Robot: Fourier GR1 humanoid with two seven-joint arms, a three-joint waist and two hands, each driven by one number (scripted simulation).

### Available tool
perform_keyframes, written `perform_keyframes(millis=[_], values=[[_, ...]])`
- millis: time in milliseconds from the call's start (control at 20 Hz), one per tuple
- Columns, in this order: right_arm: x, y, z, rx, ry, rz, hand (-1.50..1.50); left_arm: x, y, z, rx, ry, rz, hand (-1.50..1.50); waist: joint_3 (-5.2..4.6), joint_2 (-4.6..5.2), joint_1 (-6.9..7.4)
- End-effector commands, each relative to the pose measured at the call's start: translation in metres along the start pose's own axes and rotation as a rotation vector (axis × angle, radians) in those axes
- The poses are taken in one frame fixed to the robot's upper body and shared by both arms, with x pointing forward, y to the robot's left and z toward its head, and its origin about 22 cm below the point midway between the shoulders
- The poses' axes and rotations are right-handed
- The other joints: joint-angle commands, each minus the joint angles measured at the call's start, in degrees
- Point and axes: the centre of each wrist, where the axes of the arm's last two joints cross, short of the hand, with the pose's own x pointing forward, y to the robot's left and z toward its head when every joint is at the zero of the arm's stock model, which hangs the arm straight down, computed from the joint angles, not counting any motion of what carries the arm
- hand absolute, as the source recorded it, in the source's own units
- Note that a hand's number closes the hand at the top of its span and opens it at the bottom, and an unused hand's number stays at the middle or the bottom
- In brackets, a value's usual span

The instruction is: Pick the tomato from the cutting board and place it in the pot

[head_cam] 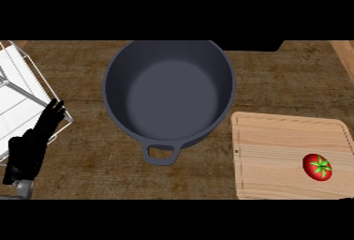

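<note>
Left hand is the only one I can see from the head view — it sits at the left edge with its fingers straight and pointing up the picture, holding nothing, resting rather than reaching. My right hand does not show at all.

From that hand, the tomato lies far off to the right and slightly lower, well apart from it. It is red with a green star-shaped stem top facing up, and it rests on the cutting board, near the board's right edge and toward its lower part. Nothing touches it. The board is pale wood with a shallow groove running round near its rim, and it takes up the lower right corner of what I see.

Between my hand and the board stands the pot — dark grey, oval, its inside bare as far as I can tell. One loop handle points down toward the lower edge. Its right side comes just beside the board's upper left corner; I cannot tell whether they touch.

Just beside my fingertips, up and to the left, is a white wire rack. All of this stands on a brown wood-grain counter.
</note>
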Motion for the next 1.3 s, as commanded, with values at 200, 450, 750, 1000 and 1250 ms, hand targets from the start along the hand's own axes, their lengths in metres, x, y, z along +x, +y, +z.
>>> perform_keyframes(millis=[200, 450, 750, 1000, 1250], values=[[0.039, 0.013, -0.021, 0.149, 0.094, 0.063, -1.5, -0.001, 0.014, -0.013, 0.041, 0.046, 0.005, 0.0, -0.01, -0.15, -1.25], [0.053, 0.008, -0.041, 0.149, 0.159, 0.121, -1.5, 0.003, 0.019, -0.004, 0.042, 0.02, -0.005, 0.0, -0.01, -0.21, -0.87], [0.058, 0.025, -0.048, 0.177, 0.182, 0.171, -1.5, -0.013, 0.008, 0.004, 0.034, 0.045, 0.007, 0.0, -0.03, -0.32, -1.45], [0.064, 0.04, -0.069, 0.206, 0.201, 0.151, -1.5, -0.007, 0.004, -0.004, 0.052, 0.046, -0.014, 0.0, 0.0, -0.25, -1.53], [0.045, 0.056, -0.076, 0.22, 0.229, 0.203, -1.5, 0.002, -0.002, 0.004, 0.038, 0.035, -0.004, 0.0, 0.02, -0.39, -1.92]])
